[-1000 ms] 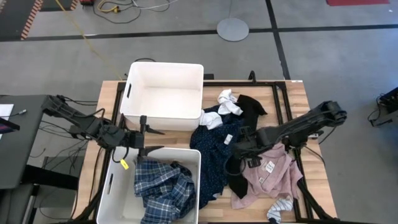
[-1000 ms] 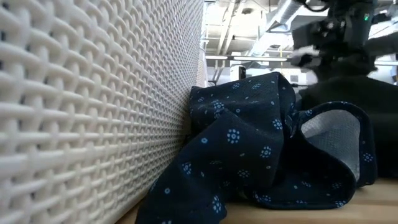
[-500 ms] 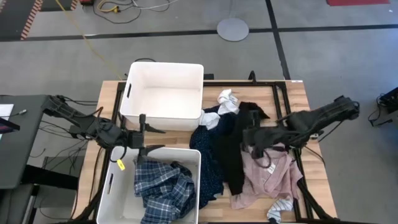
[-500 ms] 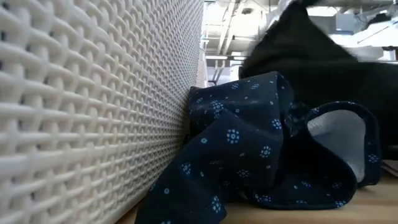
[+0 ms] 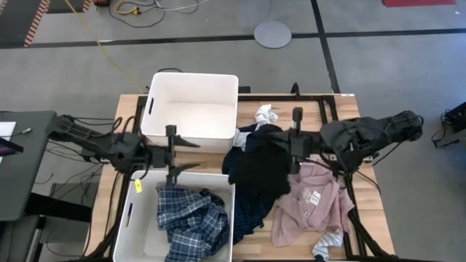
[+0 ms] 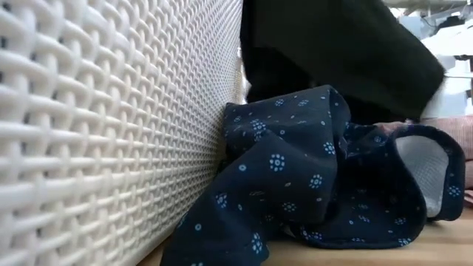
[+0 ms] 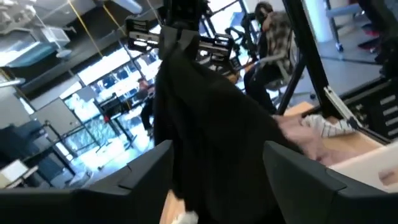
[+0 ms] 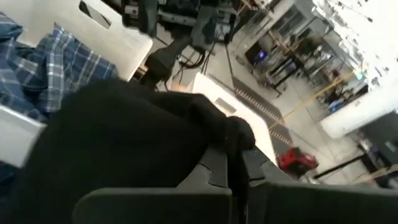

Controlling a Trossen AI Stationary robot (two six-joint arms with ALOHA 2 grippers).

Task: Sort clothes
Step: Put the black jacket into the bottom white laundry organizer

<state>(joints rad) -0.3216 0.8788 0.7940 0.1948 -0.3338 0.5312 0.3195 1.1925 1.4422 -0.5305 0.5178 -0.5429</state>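
Lifting the black piece (image 5: pixel 261 169) up off the pile, the right fingers (image 5: pixel 295 143) are pinched tight on its top edge, so it now hangs above the navy dotted piece (image 6: pixel 295 177) near the bins, while the left fingers (image 5: pixel 177 156) wait spread apart.

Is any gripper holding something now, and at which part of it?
The right gripper is shut on the black piece, pinching a bunched edge; the rest hangs down. The left gripper is open and holds nothing.
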